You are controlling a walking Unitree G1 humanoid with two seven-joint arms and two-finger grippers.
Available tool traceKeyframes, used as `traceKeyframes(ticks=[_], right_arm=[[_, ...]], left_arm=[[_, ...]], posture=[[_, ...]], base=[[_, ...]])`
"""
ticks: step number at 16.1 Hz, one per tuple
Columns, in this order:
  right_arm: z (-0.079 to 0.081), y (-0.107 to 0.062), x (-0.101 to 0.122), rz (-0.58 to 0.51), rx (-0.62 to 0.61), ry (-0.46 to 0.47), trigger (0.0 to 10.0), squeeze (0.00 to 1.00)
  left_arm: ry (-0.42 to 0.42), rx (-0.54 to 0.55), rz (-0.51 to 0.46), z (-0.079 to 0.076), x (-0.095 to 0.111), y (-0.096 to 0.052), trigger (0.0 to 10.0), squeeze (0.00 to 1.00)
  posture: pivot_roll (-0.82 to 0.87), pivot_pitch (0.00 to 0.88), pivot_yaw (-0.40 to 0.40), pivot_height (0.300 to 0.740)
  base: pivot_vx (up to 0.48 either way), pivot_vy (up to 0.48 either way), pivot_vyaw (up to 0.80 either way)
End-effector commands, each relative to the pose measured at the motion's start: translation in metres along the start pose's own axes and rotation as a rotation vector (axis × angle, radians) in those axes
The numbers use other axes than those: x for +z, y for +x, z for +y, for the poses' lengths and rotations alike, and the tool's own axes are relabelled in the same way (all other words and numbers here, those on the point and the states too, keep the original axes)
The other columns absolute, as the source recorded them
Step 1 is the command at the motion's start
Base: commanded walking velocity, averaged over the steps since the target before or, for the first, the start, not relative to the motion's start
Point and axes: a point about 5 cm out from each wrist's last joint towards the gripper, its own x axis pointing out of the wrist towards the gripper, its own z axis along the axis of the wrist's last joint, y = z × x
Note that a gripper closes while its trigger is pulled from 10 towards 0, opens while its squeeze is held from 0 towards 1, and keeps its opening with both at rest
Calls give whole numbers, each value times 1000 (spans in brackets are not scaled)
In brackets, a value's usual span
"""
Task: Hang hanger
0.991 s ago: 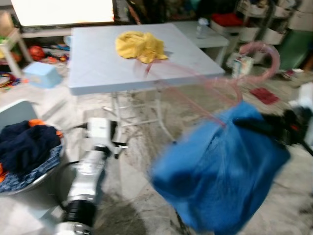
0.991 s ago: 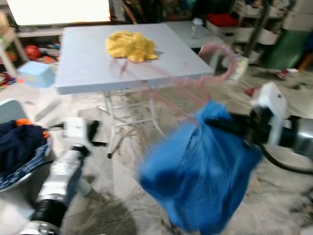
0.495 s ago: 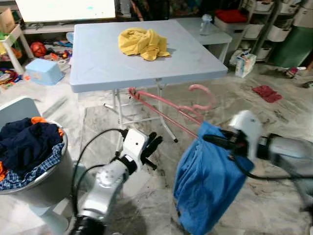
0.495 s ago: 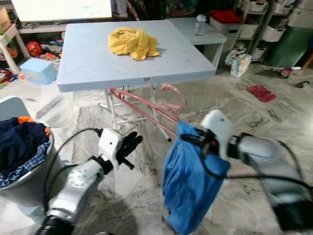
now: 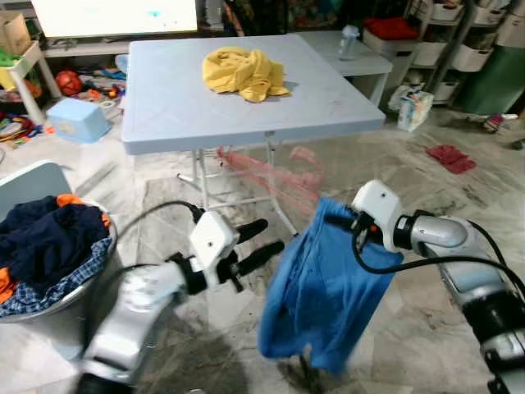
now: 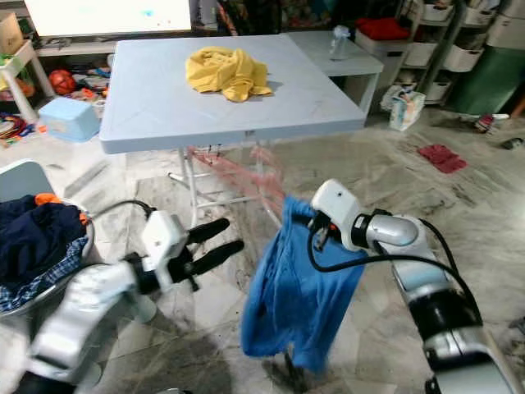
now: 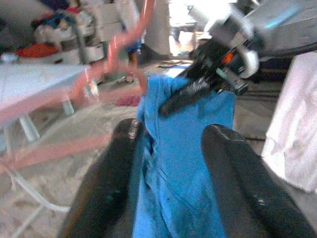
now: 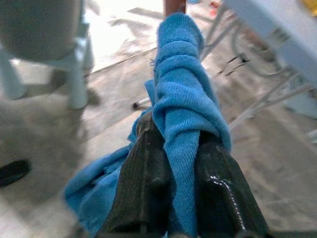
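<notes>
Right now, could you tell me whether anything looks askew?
Yes: the blue garment hangs bunched from one end of the pink hanger, pinched by the right gripper, not spread across it.

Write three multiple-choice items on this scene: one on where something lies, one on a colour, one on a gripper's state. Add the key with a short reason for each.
1. Where does the yellow cloth lie?
A. In the laundry basket
B. On the grey table
C. On the floor

2. What colour is the garment hanging from the right gripper?
A. Blue
B. Red
C. White

3. How do the jaws of the left gripper stand?
A. Shut on the pink hanger
B. Shut on the garment
C. Open, holding nothing

Key:
1 B, the cloth is bunched on the far part of the table.
2 A, the right wrist view shows blue knit fabric pinched between the black fingers.
3 C, the left wrist view shows its two fingers spread apart, the garment beyond them, with the pink hanger blurred up near the garment's top.
</notes>
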Motion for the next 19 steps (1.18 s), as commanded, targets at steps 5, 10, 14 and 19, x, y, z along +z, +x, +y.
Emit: traceKeyframes(ticks=[5,10,14,19], right_arm=[[-15,-33,-5,92,189,-133,10000,0],[-15,-65,-6,144,388,-126,10000,0],[-3,-66,-2,99,483,-118,10000,0],[16,-60,2,59,561,-122,10000,0]], left_arm=[[53,-38,28,7,3,-17,10000,1000],[134,-138,128,11,-8,-18,10000,1000],[186,-157,154,20,-9,-15,10000,1000],[172,-223,169,25,-13,-7,10000,0]], posture=[[33,7,-74,740],[13,9,-65,740],[13,8,-61,740],[9,8,-53,740]], base=[[0,0,0],[0,0,0],[0,0,0],[0,0,0]])
